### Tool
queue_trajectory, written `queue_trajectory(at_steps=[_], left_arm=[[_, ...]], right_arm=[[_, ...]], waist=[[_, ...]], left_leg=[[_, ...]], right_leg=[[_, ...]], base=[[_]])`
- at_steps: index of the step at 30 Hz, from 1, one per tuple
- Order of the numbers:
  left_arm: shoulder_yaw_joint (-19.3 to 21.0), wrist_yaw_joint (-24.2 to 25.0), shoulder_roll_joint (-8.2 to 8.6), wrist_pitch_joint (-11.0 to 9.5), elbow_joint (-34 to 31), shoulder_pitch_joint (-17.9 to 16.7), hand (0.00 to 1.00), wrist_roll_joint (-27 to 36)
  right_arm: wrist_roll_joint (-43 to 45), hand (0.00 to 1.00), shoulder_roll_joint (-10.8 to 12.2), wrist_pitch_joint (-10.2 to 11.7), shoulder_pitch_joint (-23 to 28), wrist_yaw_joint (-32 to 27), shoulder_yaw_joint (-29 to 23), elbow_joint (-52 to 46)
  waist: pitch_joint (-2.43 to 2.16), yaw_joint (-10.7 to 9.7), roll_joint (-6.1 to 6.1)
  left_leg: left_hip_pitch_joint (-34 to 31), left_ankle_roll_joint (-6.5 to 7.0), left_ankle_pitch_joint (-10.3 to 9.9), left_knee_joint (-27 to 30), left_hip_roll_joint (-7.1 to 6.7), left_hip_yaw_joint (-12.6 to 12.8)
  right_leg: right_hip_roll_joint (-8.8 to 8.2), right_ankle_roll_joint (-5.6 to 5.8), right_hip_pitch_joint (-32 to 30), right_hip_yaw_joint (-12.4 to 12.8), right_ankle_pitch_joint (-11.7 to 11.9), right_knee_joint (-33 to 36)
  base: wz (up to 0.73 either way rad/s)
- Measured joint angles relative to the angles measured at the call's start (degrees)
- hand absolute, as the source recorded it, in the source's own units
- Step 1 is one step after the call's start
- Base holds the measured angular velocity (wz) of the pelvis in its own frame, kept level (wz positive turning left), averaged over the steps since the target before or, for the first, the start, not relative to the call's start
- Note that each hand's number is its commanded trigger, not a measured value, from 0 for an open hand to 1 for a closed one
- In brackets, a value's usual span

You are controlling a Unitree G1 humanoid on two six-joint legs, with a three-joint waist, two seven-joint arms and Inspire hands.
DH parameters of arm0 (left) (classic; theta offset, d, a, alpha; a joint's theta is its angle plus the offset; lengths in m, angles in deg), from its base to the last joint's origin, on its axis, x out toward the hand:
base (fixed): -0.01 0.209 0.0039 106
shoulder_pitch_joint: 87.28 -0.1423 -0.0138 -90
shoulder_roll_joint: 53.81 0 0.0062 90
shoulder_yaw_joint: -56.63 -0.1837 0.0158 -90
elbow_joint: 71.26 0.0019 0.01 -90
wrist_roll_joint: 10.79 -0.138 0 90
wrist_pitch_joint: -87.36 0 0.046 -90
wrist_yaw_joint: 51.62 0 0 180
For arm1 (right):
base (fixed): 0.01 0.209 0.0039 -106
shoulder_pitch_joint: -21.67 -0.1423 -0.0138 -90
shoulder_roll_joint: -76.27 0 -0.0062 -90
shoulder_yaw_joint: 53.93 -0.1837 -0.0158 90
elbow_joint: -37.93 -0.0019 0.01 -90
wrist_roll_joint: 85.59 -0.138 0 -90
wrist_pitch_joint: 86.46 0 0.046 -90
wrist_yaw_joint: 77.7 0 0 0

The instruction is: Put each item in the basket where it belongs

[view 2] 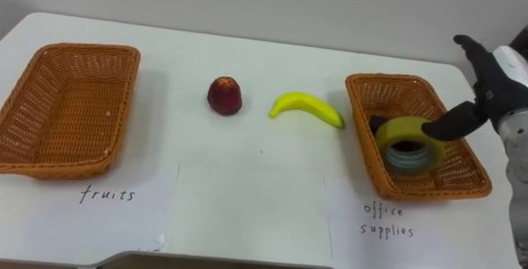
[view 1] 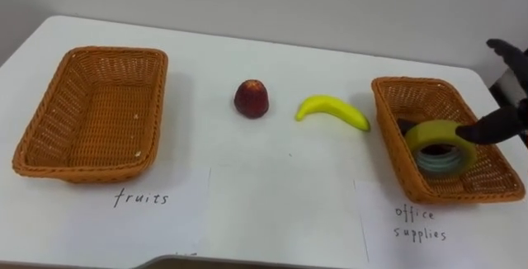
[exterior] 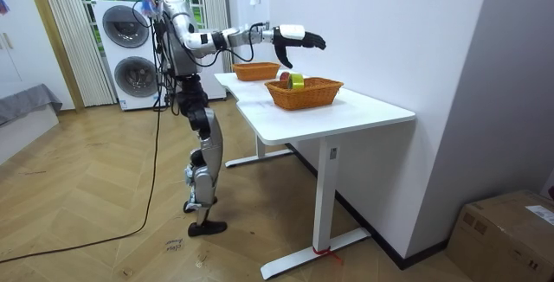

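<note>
Sorting partway: supplies binned, fruit waiting

Right hand [view 2: 488, 83]: fingers spread above the supplies basket [view 2: 359, 112], one dark digit over the yellow tape roll [view 2: 408, 125], gripping nothing. Roll: tilted inside, leaning on a grey roll [view 2: 406, 161]. Fruit basket [view 2: 82, 49]: empty. Apple [view 2: 224, 95], banana [view 2: 307, 106]: loose on the desk [view 2: 247, 178] between the baskets, both unsorted.

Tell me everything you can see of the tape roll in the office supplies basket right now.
The tape roll is a wide yellow-green ring with a paler grey-blue core, glossy like plastic tape. It stands tilted inside the office supplies basket, toward its front, hole facing the camera. The right hand reaches straight dark fingers over its upper right rim without touching it. A small dark item lies just behind it.
</note>
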Motion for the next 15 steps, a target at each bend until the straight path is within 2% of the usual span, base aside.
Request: queue_trajectory(at_steps=[2,7,15], left_arm=[[-0.01,0.05,-0.01,-0.02,-0.01,0.50,0.00,0.00],[-0.03,1.19,-0.01,-0.46,0.00,1.87,0.00,-0.09],[0.60,1.18,-0.02,-0.68,0.01,1.58,0.00,-0.17]], right_arm=[[-0.04,0.00,0.00,0.05,-0.07,0.01,0.00,-1.93],[-0.01,0.00,-0.01,0.76,-0.34,0.00,0.00,-5.69],[-0.11,0.00,-0.02,1.43,-2.87,-0.06,-0.02,-8.85]], waist=[[0.00,0.21,-0.01],[0.41,1.39,-0.63],[0.37,1.71,-0.67]], left_leg=[[0.00,0.00,0.00,0.01,0.02,0.04],[-0.25,-0.01,0.00,0.19,0.11,0.29],[-1.10,-0.09,-0.06,0.27,0.19,0.12]], right_leg=[[0.03,-0.01,0.05,0.16,0.00,0.07],[0.05,-0.07,-0.44,0.42,0.04,0.56],[0.12,-0.25,-0.60,-0.21,0.16,0.46]], base=[[-0.04],[-0.02],[0.00]])
